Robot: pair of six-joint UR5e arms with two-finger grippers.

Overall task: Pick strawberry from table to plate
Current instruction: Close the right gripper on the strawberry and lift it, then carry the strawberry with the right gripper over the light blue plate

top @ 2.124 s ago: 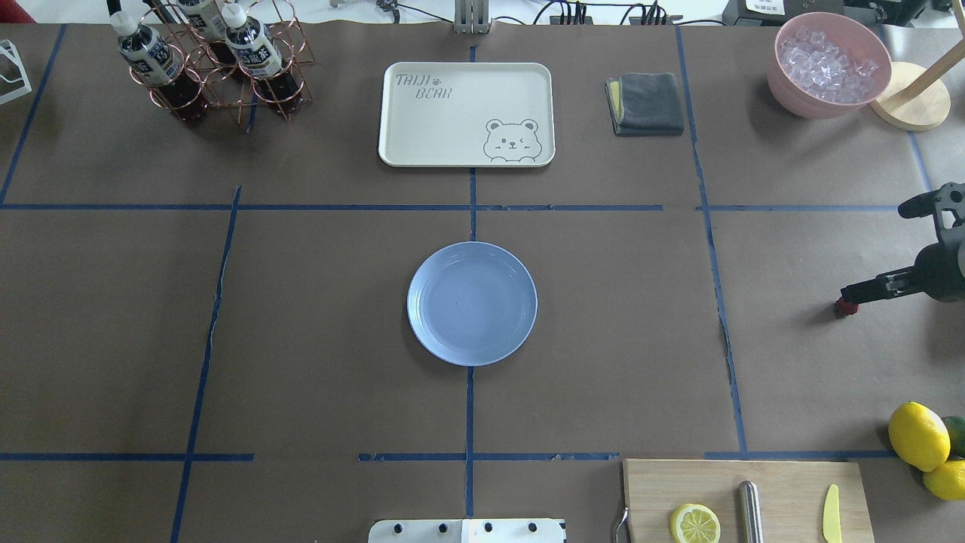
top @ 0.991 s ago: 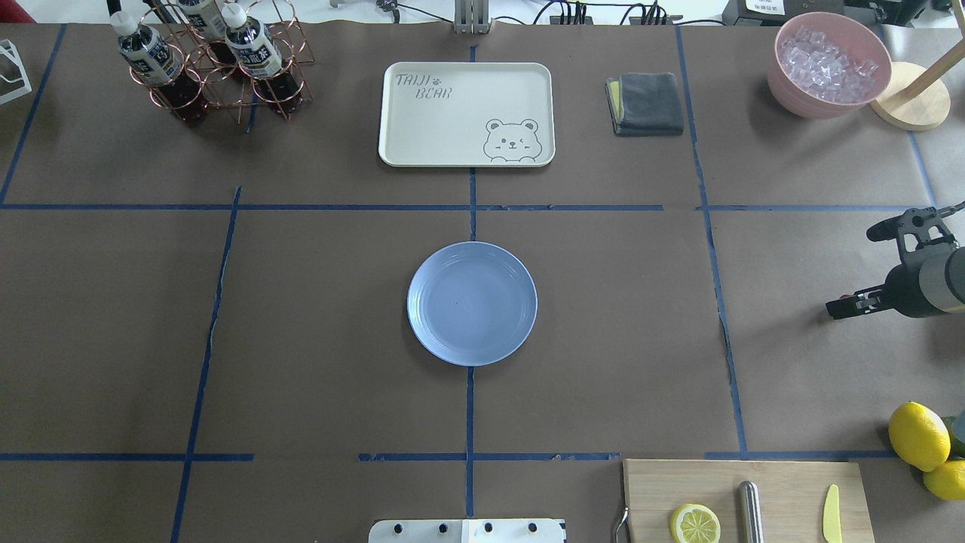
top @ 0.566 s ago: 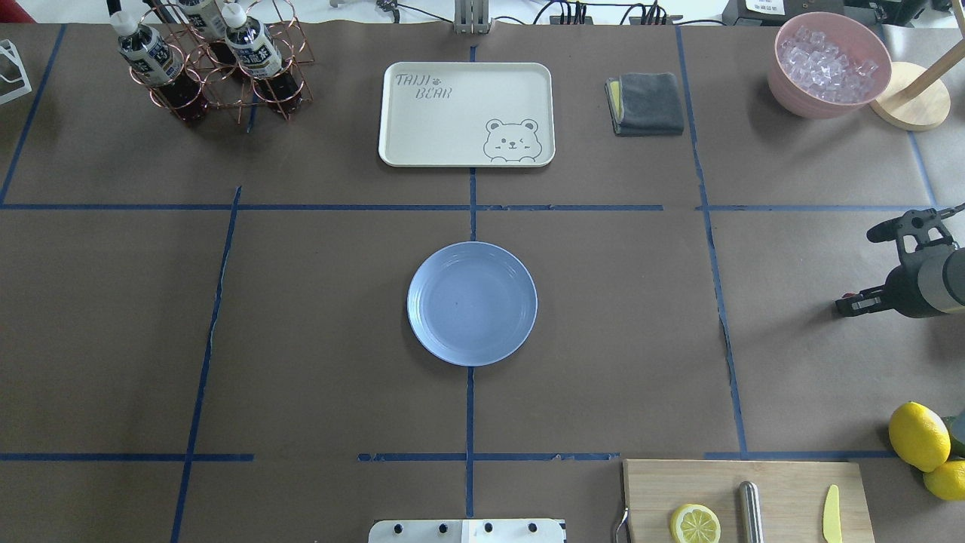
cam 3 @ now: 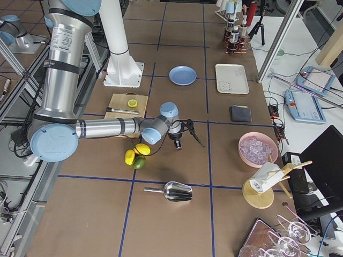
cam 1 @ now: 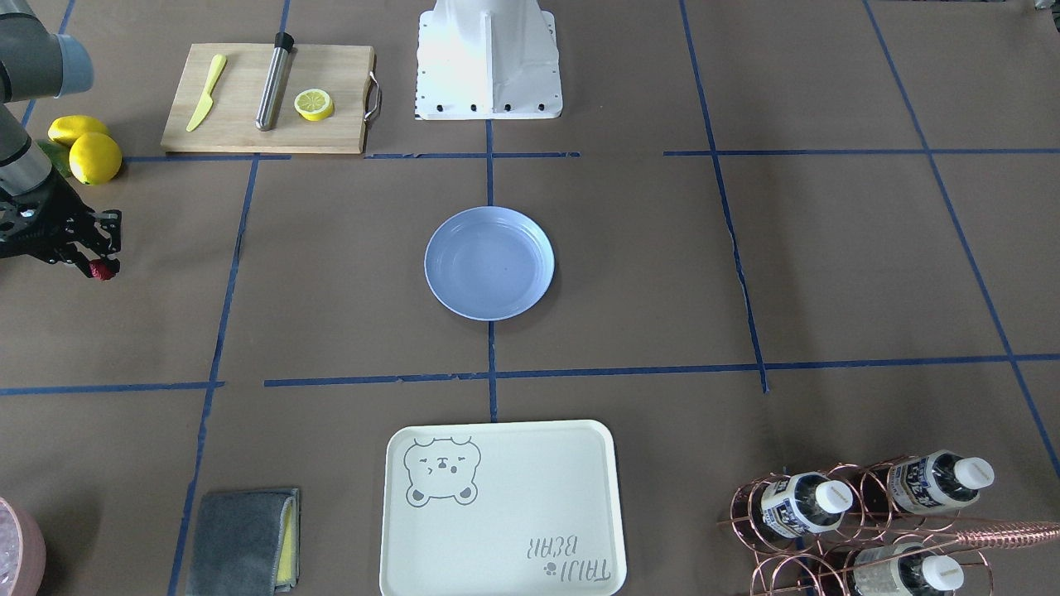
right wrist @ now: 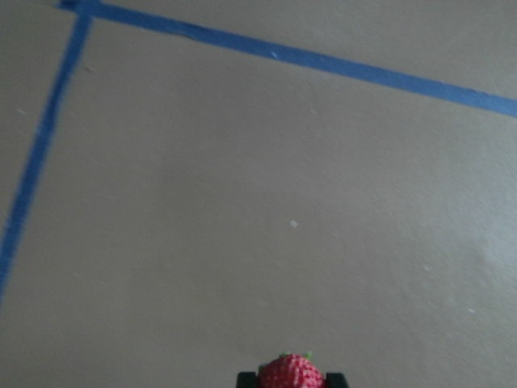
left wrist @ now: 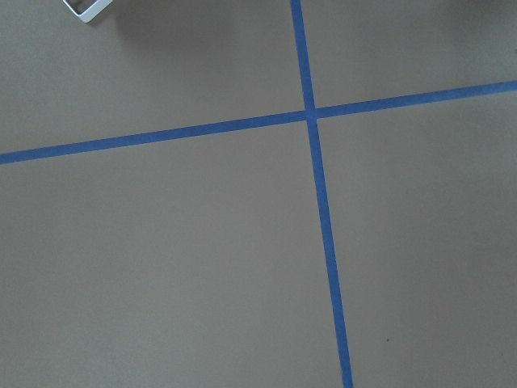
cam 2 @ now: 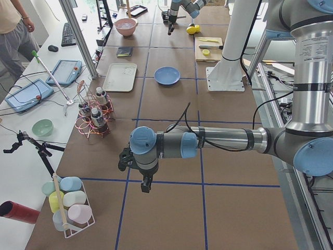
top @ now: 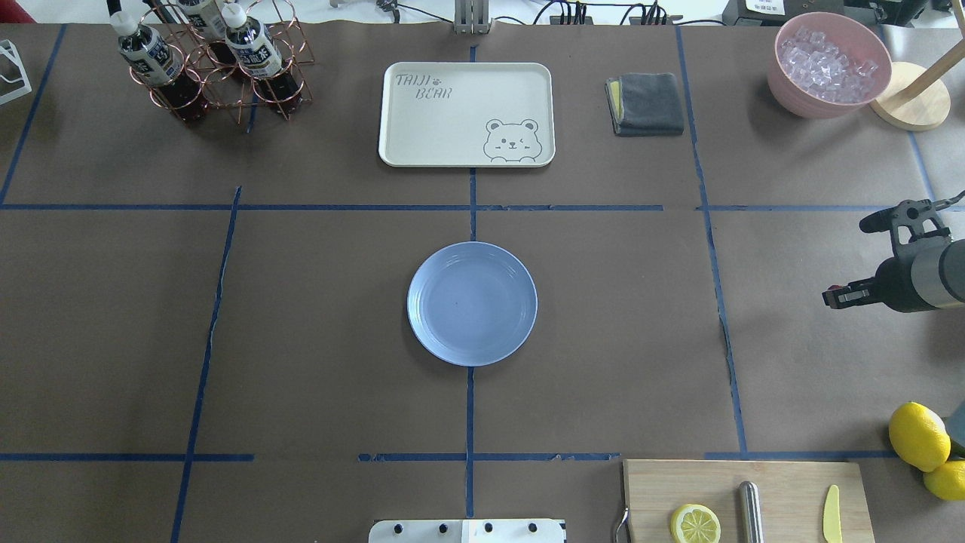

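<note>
The small red strawberry is pinched at the tips of my right gripper, which is shut on it and holds it close to the brown table at the robot's right edge. In the right wrist view the strawberry sits between the two fingertips at the bottom edge. The overhead view shows the right gripper well to the right of the pale blue plate, which lies at the table's middle. My left gripper hangs over the table's far left end; I cannot tell whether it is open or shut.
Lemons and a cutting board with a lemon half lie near the right arm. A cream bear tray, a grey cloth, a pink bowl of ice and a bottle rack line the far side.
The right gripper closed on the strawberry where it lay on the table and has shifted slightly toward the plate.
</note>
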